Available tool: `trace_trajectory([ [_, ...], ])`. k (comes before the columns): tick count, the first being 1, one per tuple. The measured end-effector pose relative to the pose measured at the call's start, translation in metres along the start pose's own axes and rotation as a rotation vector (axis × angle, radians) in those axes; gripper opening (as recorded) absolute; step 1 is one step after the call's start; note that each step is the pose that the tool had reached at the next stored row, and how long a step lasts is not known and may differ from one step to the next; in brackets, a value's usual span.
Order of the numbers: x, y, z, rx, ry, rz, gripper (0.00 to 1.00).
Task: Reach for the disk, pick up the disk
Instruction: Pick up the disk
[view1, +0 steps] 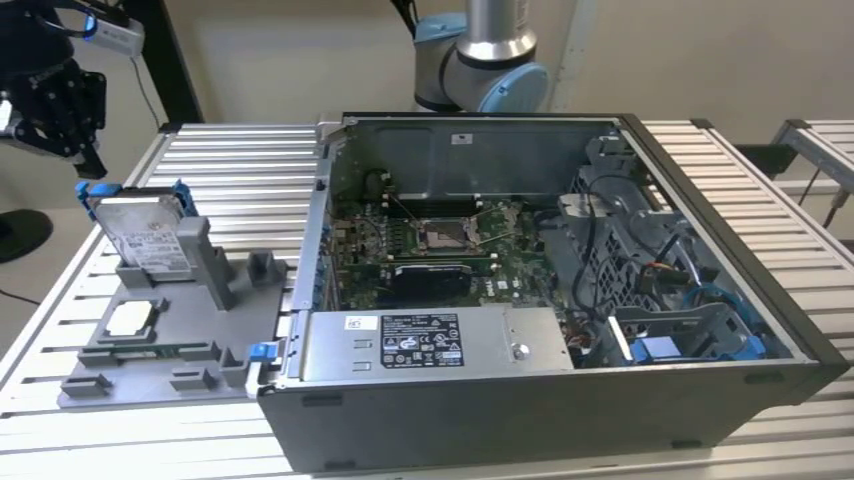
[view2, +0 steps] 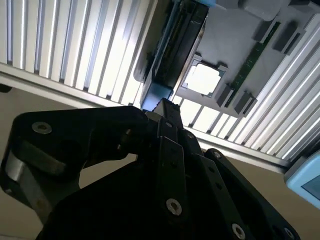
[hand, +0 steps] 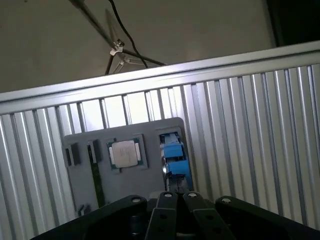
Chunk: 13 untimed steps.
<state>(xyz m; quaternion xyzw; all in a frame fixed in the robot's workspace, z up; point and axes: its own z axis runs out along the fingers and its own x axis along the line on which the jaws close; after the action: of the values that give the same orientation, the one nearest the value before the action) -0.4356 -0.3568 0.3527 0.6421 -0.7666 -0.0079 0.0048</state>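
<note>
**Gripper poised over the standing disk**

In the upper left of the exterior view, the black gripper (view1: 88, 165) hangs just above the disk (view1: 144, 240) and does not touch it. In both wrist views its fingers (hand: 167, 200) lie pressed together with nothing between them. The disk stands upright on its edge in a slot of the grey holder (view1: 200, 320), at the left of the frame on the slatted table (view1: 247, 165). A square chip (view1: 130, 318) lies in the holder, lower in the frame. The open computer case (view1: 534, 400) occupies the centre and right.
</note>
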Motion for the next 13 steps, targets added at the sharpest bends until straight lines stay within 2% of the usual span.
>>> trace_trajectory([
  [13, 0.0, -0.0004, 0.0001, -0.0001, 0.0002, -0.004, 0.0],
])
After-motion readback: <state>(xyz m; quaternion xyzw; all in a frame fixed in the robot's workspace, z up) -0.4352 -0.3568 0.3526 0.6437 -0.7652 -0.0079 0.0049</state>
